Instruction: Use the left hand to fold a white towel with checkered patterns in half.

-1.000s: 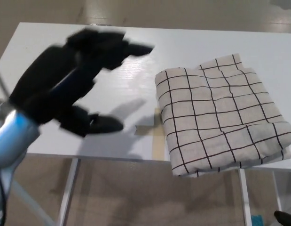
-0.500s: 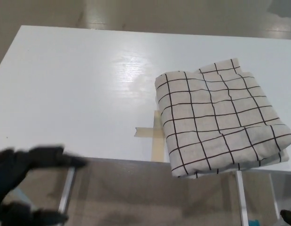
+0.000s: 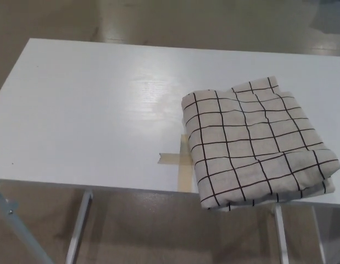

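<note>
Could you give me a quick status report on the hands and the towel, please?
Both hands out of view. Checkered towel lies folded on the white table, near corner overhanging the front edge. Tape cross beside it; nothing in the way.

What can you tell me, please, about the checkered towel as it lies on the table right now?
The towel is off-white cloth, soft-looking, crossed by thin black lines in a grid of squares. It lies folded into a thick, roughly rectangular stack, with layered edges showing along its near side and a slightly offset layer at the far corner. It is a little wrinkled and sits askew on the right part of the white table, its near edge hanging slightly over the table's front edge. Its left side covers part of a beige tape cross. No hand touches it.
</note>
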Controlling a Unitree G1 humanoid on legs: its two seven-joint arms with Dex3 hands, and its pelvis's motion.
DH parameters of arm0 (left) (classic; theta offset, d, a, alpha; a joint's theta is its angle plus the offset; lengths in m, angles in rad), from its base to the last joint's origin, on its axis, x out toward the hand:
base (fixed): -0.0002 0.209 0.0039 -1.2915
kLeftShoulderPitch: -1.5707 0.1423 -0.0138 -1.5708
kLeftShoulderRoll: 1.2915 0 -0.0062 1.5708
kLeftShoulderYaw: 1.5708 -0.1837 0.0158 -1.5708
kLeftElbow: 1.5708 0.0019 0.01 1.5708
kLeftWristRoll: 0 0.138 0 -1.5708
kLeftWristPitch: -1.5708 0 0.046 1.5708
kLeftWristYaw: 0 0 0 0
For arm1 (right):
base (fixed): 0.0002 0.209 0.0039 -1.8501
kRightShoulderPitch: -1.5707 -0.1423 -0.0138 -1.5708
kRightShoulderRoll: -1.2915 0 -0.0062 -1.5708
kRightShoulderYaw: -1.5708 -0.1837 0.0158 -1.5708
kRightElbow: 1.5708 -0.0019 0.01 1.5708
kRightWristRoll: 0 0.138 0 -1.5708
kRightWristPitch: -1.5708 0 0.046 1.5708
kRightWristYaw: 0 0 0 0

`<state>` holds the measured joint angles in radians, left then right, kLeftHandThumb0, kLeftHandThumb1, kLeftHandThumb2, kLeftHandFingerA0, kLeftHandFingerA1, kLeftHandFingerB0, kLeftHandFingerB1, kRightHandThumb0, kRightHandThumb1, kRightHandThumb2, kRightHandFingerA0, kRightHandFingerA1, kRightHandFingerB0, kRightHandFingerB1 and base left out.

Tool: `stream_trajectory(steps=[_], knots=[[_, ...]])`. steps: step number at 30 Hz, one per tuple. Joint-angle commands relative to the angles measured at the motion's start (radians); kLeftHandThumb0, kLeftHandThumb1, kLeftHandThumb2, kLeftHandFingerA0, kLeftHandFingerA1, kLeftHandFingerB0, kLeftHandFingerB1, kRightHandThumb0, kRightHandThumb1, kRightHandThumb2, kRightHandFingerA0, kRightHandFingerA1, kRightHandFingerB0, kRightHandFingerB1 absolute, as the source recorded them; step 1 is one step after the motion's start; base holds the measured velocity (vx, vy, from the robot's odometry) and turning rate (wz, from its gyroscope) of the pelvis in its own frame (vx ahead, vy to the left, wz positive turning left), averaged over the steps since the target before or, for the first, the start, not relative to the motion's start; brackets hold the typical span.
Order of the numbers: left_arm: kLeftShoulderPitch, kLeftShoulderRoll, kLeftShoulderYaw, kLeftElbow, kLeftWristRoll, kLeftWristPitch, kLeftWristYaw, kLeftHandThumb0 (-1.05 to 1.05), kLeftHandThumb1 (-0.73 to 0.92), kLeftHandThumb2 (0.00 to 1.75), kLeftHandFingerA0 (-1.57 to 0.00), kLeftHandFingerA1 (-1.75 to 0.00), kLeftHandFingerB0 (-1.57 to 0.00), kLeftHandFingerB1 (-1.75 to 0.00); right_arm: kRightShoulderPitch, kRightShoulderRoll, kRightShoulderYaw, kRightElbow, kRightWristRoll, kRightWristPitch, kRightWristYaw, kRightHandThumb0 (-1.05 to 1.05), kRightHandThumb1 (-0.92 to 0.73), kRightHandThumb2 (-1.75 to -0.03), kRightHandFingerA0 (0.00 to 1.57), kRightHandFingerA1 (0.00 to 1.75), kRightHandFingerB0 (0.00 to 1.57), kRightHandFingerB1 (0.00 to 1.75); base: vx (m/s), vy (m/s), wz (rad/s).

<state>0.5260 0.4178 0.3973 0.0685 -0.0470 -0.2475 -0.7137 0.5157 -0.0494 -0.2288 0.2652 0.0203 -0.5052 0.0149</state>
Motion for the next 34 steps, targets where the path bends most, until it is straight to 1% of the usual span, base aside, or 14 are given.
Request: stream_trajectory(steps=[1,7,14,16,17,19,22,23,24,27,28,31,32,34], knots=[[-0.106,-0.08,-0.013,0.513,-0.002,-0.128,0.122,-0.66,0.45,0.55,-0.47,-0.37,-0.45,-0.35,0.012,0.038,0.012,0.218,0.05,-0.016,0.051,-0.29,-0.66,-0.59,0.53,0.61,0.69,0.57,0.0,0.0,0.0],[-0.222,-0.172,0.063,0.738,-0.083,-0.084,0.227,-0.63,0.51,0.56,-0.53,-0.41,-0.49,-0.38,0.011,0.032,0.034,0.234,0.006,-0.029,0.029,-0.28,-0.66,-0.59,0.53,0.6,0.68,0.58,0.0,0.0,0.0],[-0.267,-0.17,0.063,0.822,-0.064,-0.122,0.261,-0.63,0.52,0.57,-0.53,-0.43,-0.48,-0.39,-0.042,0.008,0.028,0.288,-0.011,-0.076,0.011,-0.29,-0.66,-0.59,0.54,0.61,0.68,0.59,0.0,0.0,0.0],[-0.275,-0.169,0.067,0.836,-0.067,-0.128,0.264,-0.63,0.52,0.57,-0.52,-0.43,-0.48,-0.39,-0.049,0.003,0.029,0.285,-0.006,-0.061,0.019,-0.29,-0.66,-0.59,0.54,0.61,0.66,0.59,0.0,0.0,0.0],[-0.28,-0.168,0.07,0.848,-0.066,-0.136,0.27,-0.64,0.52,0.56,-0.51,-0.42,-0.48,-0.39,-0.044,0.002,0.032,0.261,-0.004,-0.024,0.022,-0.29,-0.67,-0.6,0.5,0.61,0.63,0.58,0.0,0.0,0.0],[-0.291,-0.164,0.074,0.877,-0.064,-0.156,0.277,-0.64,0.52,0.56,-0.51,-0.42,-0.48,-0.39,-0.037,-0.001,0.035,0.228,-0.001,0.024,0.023,-0.29,-0.67,-0.6,0.5,0.61,0.63,0.58,0.0,0.0,0.0],[-0.31,-0.16,0.061,0.904,-0.054,-0.17,0.307,-0.64,0.52,0.56,-0.47,-0.41,-0.45,-0.38,-0.041,-0.015,0.035,0.234,-0.018,0.029,0.008,-0.3,-0.69,-0.6,0.49,0.61,0.6,0.58,0.0,0.0,0.0],[-0.312,-0.158,0.058,0.908,-0.053,-0.17,0.31,-0.72,0.45,0.81,-0.43,-0.51,-0.35,-0.45,-0.042,-0.015,0.034,0.237,-0.015,0.028,0.009,-0.3,-0.69,-0.6,0.49,0.61,0.59,0.58,0.0,0.0,0.0],[-0.313,-0.157,0.056,0.912,-0.057,-0.171,0.305,-0.63,0.51,0.56,-0.42,-0.4,-0.42,-0.36,-0.043,-0.017,0.035,0.238,-0.013,0.03,0.012,-0.3,-0.7,-0.61,0.48,0.61,0.59,0.58,0.0,0.0,0.0],[-0.311,-0.155,0.047,0.917,-0.063,-0.187,0.299,-0.63,0.51,0.56,-0.41,-0.4,-0.42,-0.36,-0.04,-0.023,0.038,0.238,-0.009,0.028,0.018,-0.3,-0.7,-0.61,0.48,0.61,0.59,0.57,0.0,0.0,0.0],[-0.311,-0.154,0.044,0.918,-0.061,-0.193,0.304,-0.65,0.52,0.57,-0.36,-0.39,-0.41,-0.36,-0.041,-0.023,0.038,0.24,-0.01,0.025,0.017,-0.31,-0.7,-0.61,0.48,0.61,0.59,0.57,0.0,0.0,0.0],[-0.315,-0.151,0.037,0.934,-0.059,-0.217,0.316,-0.65,0.52,0.57,-0.34,-0.38,-0.4,-0.36,-0.044,-0.023,0.039,0.248,-0.011,0.019,0.012,-0.31,-0.7,-0.61,0.48,0.61,0.59,0.57,0.0,0.0,0.0],[-0.317,-0.151,0.034,0.942,-0.059,-0.231,0.325,-0.69,0.43,0.77,-0.26,-0.47,-0.34,-0.45,-0.045,-0.022,0.037,0.255,-0.012,0.015,0.007,-0.31,-0.7,-0.61,0.48,0.61,0.59,0.58,0.0,0.0,0.0],[-0.317,-0.15,0.033,0.944,-0.059,-0.233,0.326,-0.69,0.43,0.77,-0.26,-0.47,-0.34,-0.45,-0.045,-0.022,0.037,0.256,-0.012,0.015,0.006,-0.31,-0.7,-0.61,0.48,0.61,0.59,0.58,0.0,0.0,0.0]])
